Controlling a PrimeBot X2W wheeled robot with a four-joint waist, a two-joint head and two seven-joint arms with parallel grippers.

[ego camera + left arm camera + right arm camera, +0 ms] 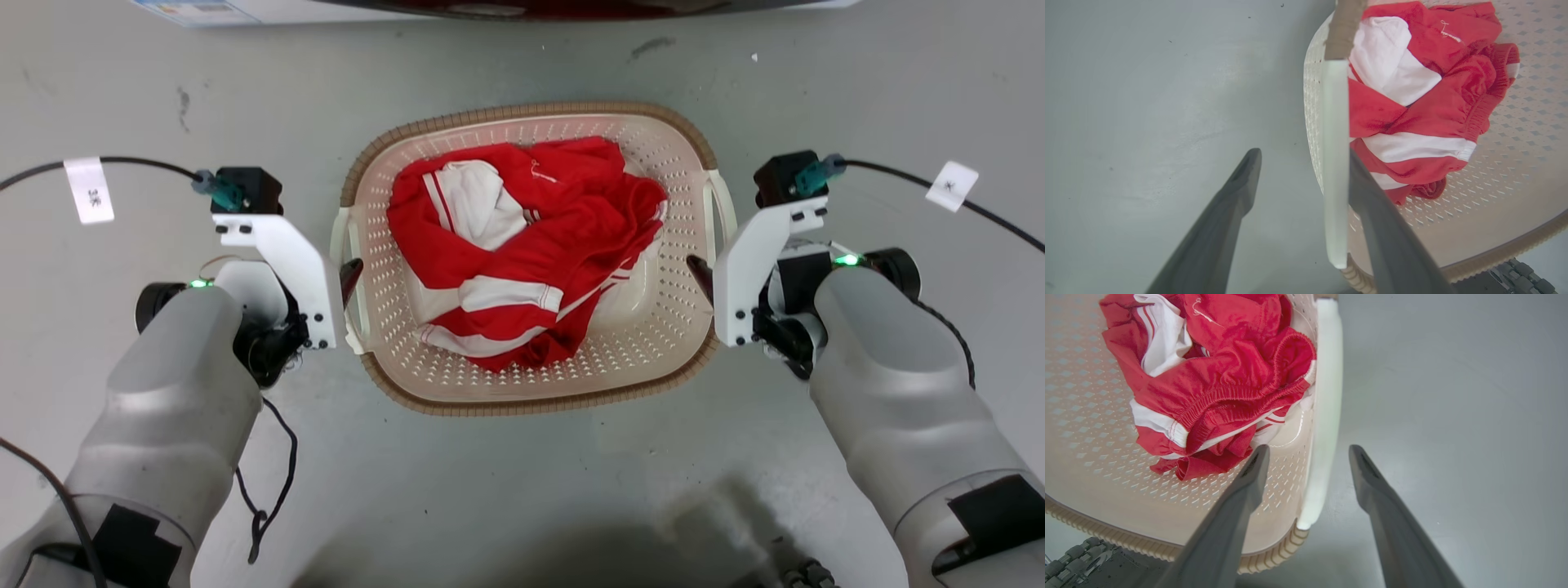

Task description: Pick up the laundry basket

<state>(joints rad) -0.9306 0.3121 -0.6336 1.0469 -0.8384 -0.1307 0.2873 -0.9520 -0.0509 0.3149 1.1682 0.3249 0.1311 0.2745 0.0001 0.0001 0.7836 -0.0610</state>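
- Your left pincer (1302, 153) gapes astride a white loop handle (1335, 163) of the cream-white perforated plastic laundry basket (522, 406).
- Your right pincer (1309, 448), also apart, mirrors it: level lift.

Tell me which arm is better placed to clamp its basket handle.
Right, narrowly: the right gripper is open with the right handle clear between its fingers; the left gripper, also open, has the left handle against one finger.
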